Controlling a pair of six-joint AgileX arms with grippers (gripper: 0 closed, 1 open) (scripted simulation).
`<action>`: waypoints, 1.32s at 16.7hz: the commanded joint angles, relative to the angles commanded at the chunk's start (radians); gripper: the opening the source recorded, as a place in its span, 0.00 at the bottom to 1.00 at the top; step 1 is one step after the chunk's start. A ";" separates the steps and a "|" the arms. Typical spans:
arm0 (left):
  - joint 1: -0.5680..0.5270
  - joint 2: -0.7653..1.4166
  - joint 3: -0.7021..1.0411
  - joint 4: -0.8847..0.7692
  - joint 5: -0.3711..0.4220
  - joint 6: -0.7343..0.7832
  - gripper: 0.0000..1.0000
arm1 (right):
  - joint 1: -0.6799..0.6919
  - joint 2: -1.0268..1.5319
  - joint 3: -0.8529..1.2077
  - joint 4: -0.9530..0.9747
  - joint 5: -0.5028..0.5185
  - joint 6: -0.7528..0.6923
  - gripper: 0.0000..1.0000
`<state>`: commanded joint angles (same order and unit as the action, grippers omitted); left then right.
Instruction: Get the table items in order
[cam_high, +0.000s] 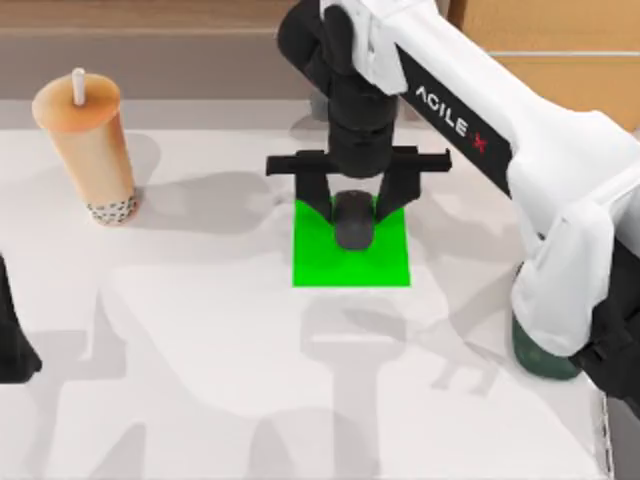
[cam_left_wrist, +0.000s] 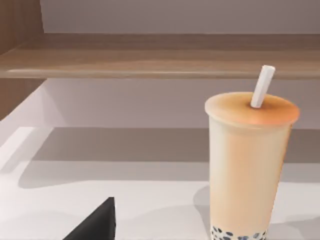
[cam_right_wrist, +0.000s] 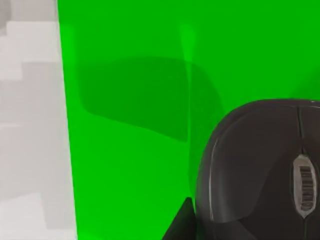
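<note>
Right gripper (cam_high: 355, 212) jaws are straddling the mouse (cam_high: 353, 220) on green mat (cam_high: 350, 262), frame centre, grip unconfirmed | left arm is idling lower left | risk: mouse sliding off-mat during release.

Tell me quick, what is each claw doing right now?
Right gripper: over the green mat, jaws astride the black mouse; grip cannot be told.
Left gripper: near the bubble-tea cup; cannot be told.
</note>
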<state>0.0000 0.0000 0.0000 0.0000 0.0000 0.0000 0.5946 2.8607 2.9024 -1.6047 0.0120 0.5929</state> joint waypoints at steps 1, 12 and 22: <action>0.000 0.000 0.000 0.000 0.000 0.000 1.00 | 0.000 0.000 0.000 0.000 0.000 0.000 0.00; 0.000 0.000 0.000 0.000 0.000 0.000 1.00 | 0.000 -0.042 -0.124 0.081 -0.001 0.000 0.00; 0.000 0.000 0.000 0.000 0.000 0.000 1.00 | 0.000 -0.042 -0.124 0.081 -0.001 0.000 0.68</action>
<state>0.0000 0.0000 0.0000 0.0000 0.0000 0.0000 0.5950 2.8186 2.7783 -1.5239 0.0113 0.5929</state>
